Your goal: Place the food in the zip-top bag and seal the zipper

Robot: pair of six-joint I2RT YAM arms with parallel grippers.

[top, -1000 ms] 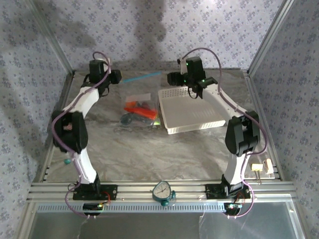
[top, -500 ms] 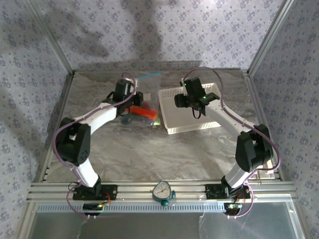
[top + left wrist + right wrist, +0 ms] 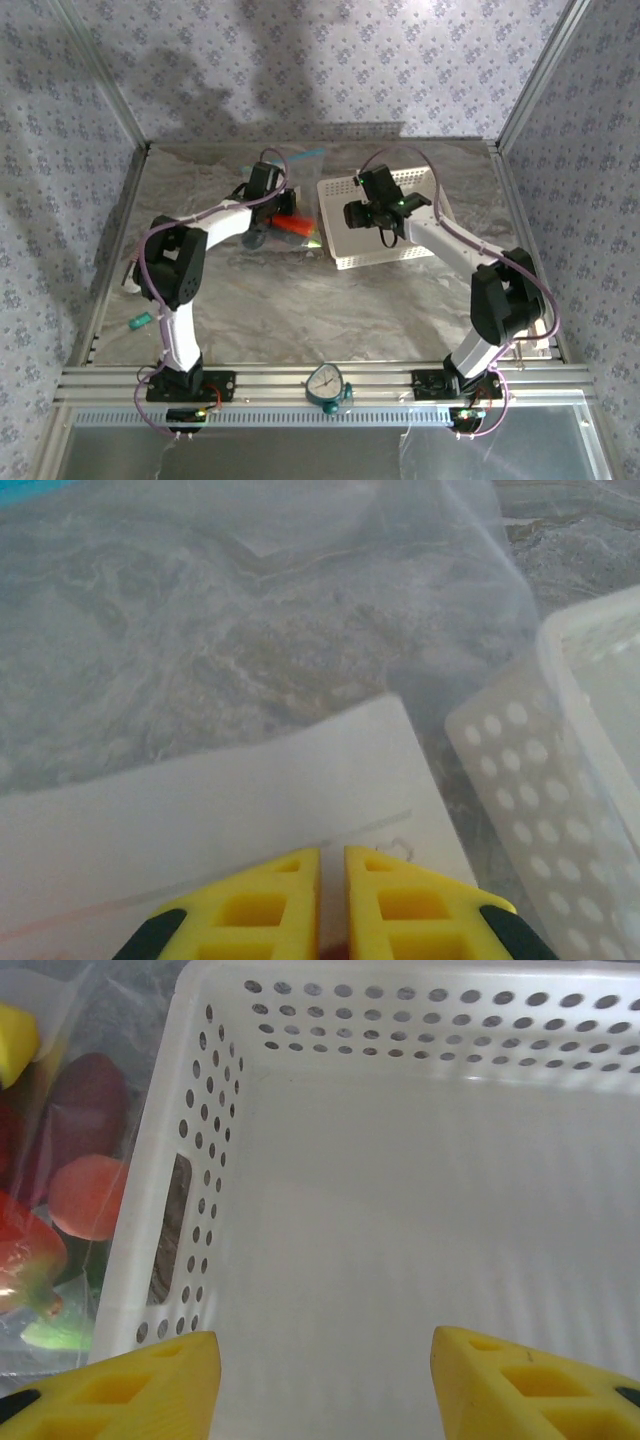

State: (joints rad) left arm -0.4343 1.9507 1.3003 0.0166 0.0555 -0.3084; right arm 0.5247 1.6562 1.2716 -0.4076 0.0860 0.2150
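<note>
Since the fingers of our left gripper [image 3: 332,852] sit nearly together on the zip-top bag [image 3: 230,800], a pull could drag the slick film — spilling the food [image 3: 85,1195] inside it beside the white basket [image 3: 200,1110], where our right gripper [image 3: 325,1338] hangs spread, empty. Marbled grey table [image 3: 300,300], patterned walls [image 3: 400,60].

The worktop [image 3: 300,310] is grey with marbled veining. The zip-top bag [image 3: 250,630] is clear, with a white panel and a light-blue zipper [image 3: 305,155]. The food [image 3: 88,1195] is red, orange, dark purple and green. The basket [image 3: 215,1110] is white, dotted with rows of round holes. The left claw [image 3: 333,855] and right claw [image 3: 322,1345] are yellow with black bases. The walls [image 3: 420,60] show pale lilac wallpaper with small floral sprigs.
</note>
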